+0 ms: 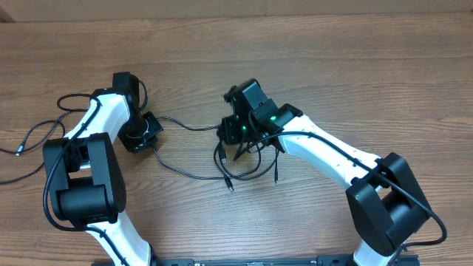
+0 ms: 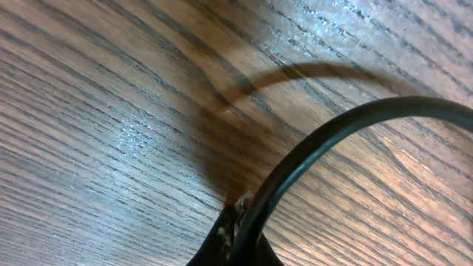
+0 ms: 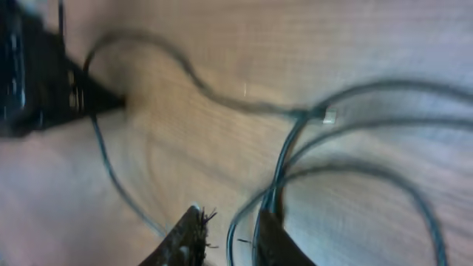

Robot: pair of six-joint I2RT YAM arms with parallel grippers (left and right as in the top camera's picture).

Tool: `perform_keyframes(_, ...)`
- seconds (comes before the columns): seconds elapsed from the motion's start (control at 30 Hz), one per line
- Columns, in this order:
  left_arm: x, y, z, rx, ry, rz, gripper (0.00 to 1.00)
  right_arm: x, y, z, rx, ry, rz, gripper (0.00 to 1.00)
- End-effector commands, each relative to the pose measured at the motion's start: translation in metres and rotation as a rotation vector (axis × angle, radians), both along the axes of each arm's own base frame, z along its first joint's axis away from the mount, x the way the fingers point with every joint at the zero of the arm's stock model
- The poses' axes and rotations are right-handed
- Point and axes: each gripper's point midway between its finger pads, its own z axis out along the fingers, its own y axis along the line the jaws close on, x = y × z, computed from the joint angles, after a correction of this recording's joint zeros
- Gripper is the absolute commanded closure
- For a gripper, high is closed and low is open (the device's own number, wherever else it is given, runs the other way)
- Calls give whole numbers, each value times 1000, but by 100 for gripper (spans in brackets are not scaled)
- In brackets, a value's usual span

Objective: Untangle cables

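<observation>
Thin black cables (image 1: 247,159) lie in a loose tangle at the table's middle, with plug ends pointing to the front (image 1: 230,188). One strand (image 1: 185,124) runs left to my left gripper (image 1: 145,135), which is shut on it; the left wrist view shows the cable (image 2: 325,137) arching out of the closed jaws (image 2: 238,225). My right gripper (image 1: 235,134) is over the tangle. In the right wrist view its fingers (image 3: 228,236) are apart, with cable strands (image 3: 277,174) running between them and along the right finger. A silvery plug (image 3: 329,116) shows there.
Another thin black cord (image 1: 35,133) loops at the table's left edge and ends in a small tip (image 1: 18,153). The left arm's white links (image 1: 92,125) stand over the front left, the right arm's (image 1: 325,151) over the front right. My left gripper also shows in the right wrist view (image 3: 44,81).
</observation>
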Motion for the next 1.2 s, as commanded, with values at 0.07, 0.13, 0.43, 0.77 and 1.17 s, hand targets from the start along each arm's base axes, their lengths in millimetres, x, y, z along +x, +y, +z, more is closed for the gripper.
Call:
perform_keyframes(0.07,-34,10,-35,34,140,33,94,23,-1,-2,-38,-60,-166,71)
perform_keyframes(0.13,-34,9,-35,30,139,33,93,23,1,-13,-38,-32,-188,71)
perform_keyframes(0.43,-34,8,-35,26,138,34,92,17,9,-75,-96,44,-186,76)
perform_keyframes(0.77,-34,8,-35,26,139,34,92,29,-28,-75,-154,148,-298,96)
perform_keyframes(1.17,-34,8,-35,26,138,34,91,35,-120,-82,-285,321,-431,95)
